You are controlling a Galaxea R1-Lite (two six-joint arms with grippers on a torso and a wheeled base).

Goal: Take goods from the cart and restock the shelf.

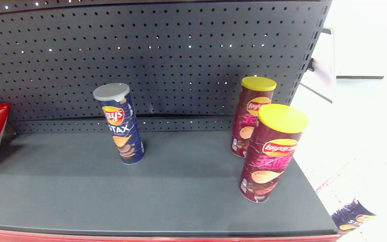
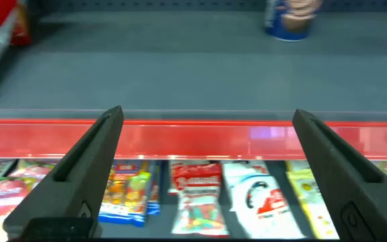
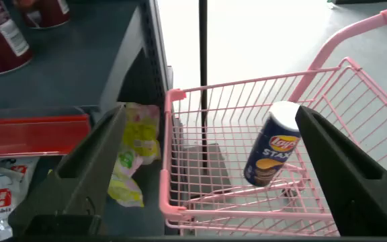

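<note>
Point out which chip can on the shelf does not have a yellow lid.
The blue can, standing alone on the left: its lid is pale grey. The front red can and rear red can, on the right, both have yellow lids.

Head cam close, down onto shelf (image 1: 186, 195); L wrist low at its lip; R wrist above cart (image 3: 167, 148); shelf shared

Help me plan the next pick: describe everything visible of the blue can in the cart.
The blue can is a tall, cardboard-looking tube with a pale lid, a red-and-yellow logo and pictured chips. It sits tilted inside the pink wire cart, closed, with its lid uppermost and its base near the basket floor.
</note>
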